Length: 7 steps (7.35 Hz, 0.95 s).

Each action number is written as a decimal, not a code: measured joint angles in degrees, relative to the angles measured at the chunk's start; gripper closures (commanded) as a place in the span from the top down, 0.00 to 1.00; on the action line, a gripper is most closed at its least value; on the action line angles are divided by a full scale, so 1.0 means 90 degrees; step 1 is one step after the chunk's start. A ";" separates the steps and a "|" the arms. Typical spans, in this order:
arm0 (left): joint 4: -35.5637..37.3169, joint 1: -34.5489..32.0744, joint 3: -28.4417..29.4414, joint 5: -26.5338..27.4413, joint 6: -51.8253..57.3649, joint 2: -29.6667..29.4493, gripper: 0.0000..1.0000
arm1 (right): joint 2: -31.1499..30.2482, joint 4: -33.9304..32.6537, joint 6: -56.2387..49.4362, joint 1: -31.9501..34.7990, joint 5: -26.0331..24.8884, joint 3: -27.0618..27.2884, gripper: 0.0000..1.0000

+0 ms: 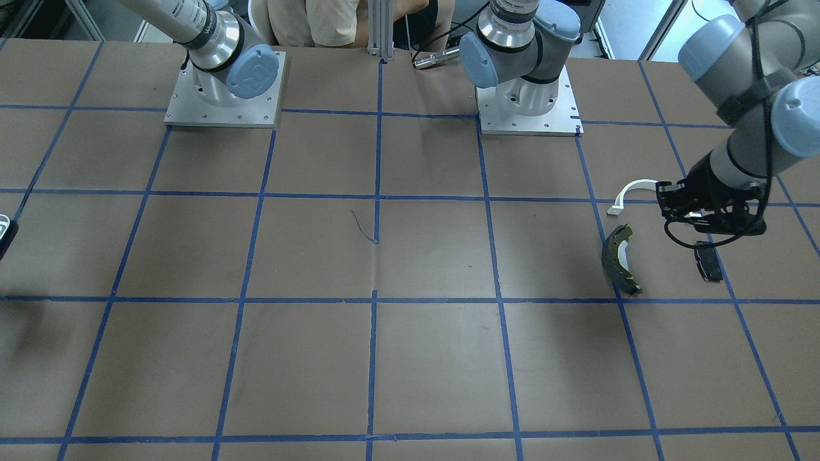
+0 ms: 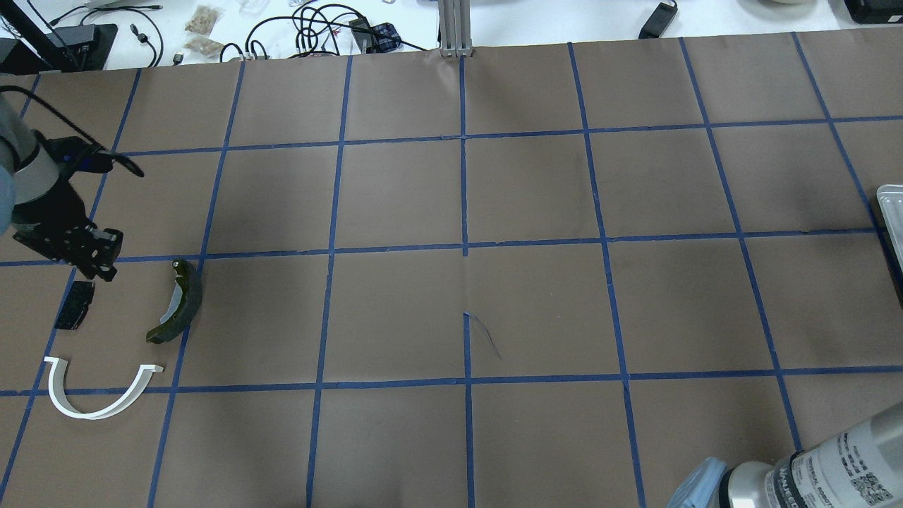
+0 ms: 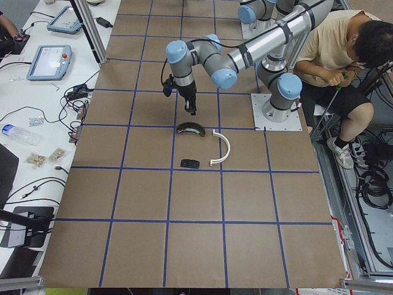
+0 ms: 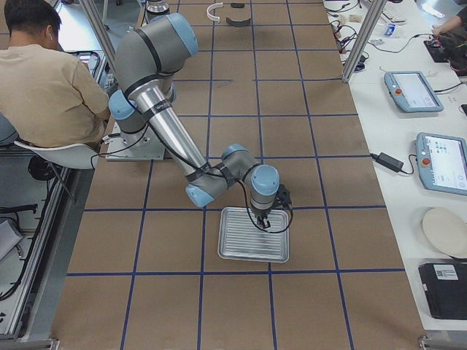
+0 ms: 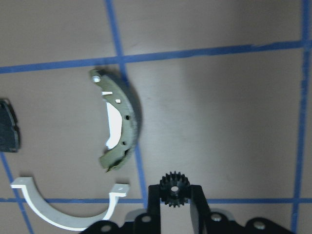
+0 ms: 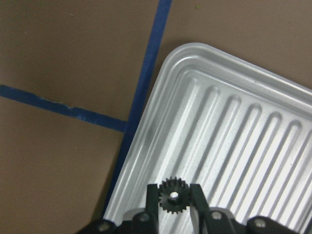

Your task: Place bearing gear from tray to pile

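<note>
One gear [image 5: 170, 189] pinched in left pincer [image 5: 174, 187] near brake shoe [image 5: 128, 110]; right pincer [image 6: 174, 186] likewise, over tray [image 6: 234, 122]

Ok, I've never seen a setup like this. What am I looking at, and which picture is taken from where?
A robot's left arm and right arm are bolted to a brown table with blue tape lines. Four pictures come from fixed cameras: front, overhead, each table end. Two come from cameras on the wrists. The left claw pinches a gear near a brake shoe, a white bracket and a black pad. The right claw pinches a second gear over a metal tray.
</note>
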 measured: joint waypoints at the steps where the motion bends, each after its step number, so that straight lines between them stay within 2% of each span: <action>1: 0.0866 0.0389 -0.0461 -0.0043 0.0498 -0.0177 0.01 | -0.0555 0.0309 0.0399 0.0354 0.0026 0.0210 0.00; 2: 0.1571 0.0616 -0.0891 -0.0231 0.0735 -0.0292 0.01 | -0.1081 0.0470 0.1058 0.0864 0.0035 0.0578 0.00; 3: 0.1923 0.0728 -0.1153 -0.0533 0.0839 -0.0354 0.31 | -0.1522 0.0531 0.2031 0.1581 0.0038 0.1021 0.00; 4: 0.2060 0.0770 -0.1266 -0.0691 0.0892 -0.0387 0.99 | -0.1804 0.0552 0.3270 0.2477 0.0035 0.1366 0.00; 7: 0.2122 0.0790 -0.1265 -0.0769 0.1006 -0.0389 1.00 | -0.1829 0.0509 0.7229 0.5451 0.0041 0.1611 0.00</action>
